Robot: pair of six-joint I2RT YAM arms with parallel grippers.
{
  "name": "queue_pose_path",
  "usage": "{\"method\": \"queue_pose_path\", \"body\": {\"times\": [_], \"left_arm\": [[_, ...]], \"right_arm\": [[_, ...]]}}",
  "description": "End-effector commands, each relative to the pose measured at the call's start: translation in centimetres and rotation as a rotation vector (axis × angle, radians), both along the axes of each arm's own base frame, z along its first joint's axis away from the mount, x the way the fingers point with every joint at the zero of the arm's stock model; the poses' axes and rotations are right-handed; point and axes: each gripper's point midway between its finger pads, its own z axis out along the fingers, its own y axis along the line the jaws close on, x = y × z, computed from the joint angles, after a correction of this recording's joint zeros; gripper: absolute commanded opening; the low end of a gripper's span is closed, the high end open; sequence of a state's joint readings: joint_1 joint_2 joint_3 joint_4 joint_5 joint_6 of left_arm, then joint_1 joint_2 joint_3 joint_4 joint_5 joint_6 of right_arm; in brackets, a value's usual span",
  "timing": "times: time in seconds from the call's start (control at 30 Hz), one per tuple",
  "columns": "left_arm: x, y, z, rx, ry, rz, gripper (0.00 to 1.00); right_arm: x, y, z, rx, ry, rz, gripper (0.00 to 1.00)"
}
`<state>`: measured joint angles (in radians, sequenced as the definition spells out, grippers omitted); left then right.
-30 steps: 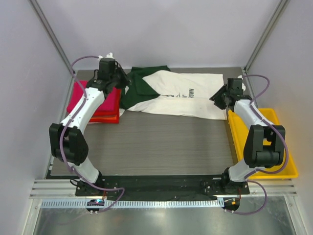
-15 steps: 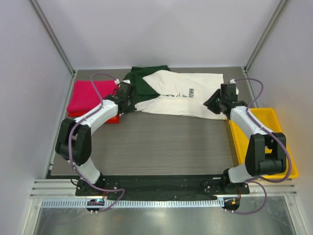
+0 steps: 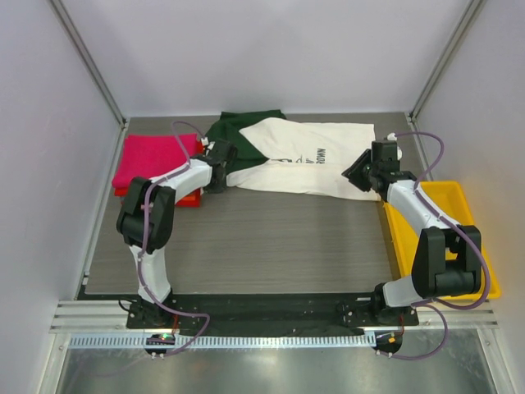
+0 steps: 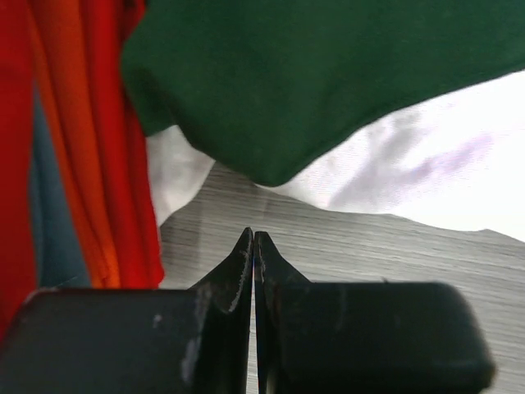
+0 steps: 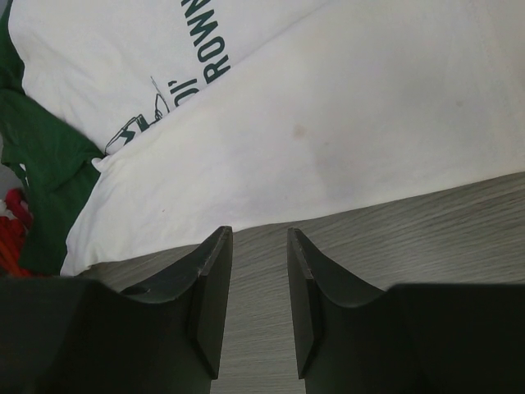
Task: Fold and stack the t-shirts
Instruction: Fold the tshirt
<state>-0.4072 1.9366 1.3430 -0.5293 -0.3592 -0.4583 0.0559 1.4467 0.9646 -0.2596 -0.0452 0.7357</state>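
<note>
Left tool, pinched shut and empty, faces the green sleeve of the cream-and-green t-shirt at twelve o'clock, right tool half-spread short of its hem at twelve; best open left, then skim both low along the surface under cloth edges.

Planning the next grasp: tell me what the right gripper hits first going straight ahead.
Probably the near edge of the cream-white t-shirt, past a bare strip of table; the right gripper might touch table first.
</note>
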Motion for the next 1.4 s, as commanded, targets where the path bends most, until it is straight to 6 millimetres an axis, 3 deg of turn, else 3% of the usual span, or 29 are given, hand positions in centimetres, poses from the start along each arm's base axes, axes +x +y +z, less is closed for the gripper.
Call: {"method": "queue_pose_path", "body": {"times": [0.0, 0.43, 0.6, 0.73, 0.8, 0.97, 1.03, 1.1, 1.13, 1.2, 1.37], "left_arm": [[0.0, 1.5, 0.3, 0.083, 0.018, 0.02, 0.0], [-0.5, 6.5, -1.3, 0.357, 0.078, 0.08, 0.0], [-0.2, 9.1, -2.2, 0.268, 0.11, 0.169, 0.0], [0.5, 11.2, -1.4, 0.254, 0.075, 0.246, 0.0], [0.4, 12.7, -1.5, 0.257, 0.085, 0.289, 0.0], [0.6, 14.2, -1.1, 0.199, 0.049, 0.374, 0.0], [0.5, 13.7, -0.5, 0.15, 0.02, 0.379, 0.0], [1.2, 11.5, 0.9, 0.006, -0.04, 0.357, 0.0], [0.6, 10.7, 0.7, -0.043, -0.041, 0.345, 0.0], [1.5, 7.5, 3.2, -0.207, -0.135, 0.294, 0.0], [0.6, 4.0, 6.5, -0.305, -0.237, 0.25, 0.03]], "right_arm": [[0.5, -0.2, 1.4, -0.004, -0.058, -0.01, 0.39], [0.8, 0.2, 1.5, 0.02, -0.056, -0.008, 0.39], [0.8, 0.3, 1.8, 0.027, -0.063, -0.007, 0.39], [1.0, 0.4, 2.0, 0.035, -0.062, -0.007, 0.39], [0.8, 0.0, 1.6, 0.025, -0.043, -0.027, 0.4], [0.1, -0.5, 0.3, 0.011, 0.003, -0.065, 0.43], [-0.4, -1.5, -0.7, -0.021, 0.033, -0.113, 0.43], [-1.2, -2.6, -1.4, -0.044, 0.065, -0.181, 0.43], [-2.0, -3.2, -1.5, -0.055, 0.059, -0.214, 0.45], [-2.3, -4.5, -1.3, -0.067, 0.02, -0.304, 0.47], [-4.1, -6.3, -1.0, -0.06, -0.061, -0.441, 0.49]]}}
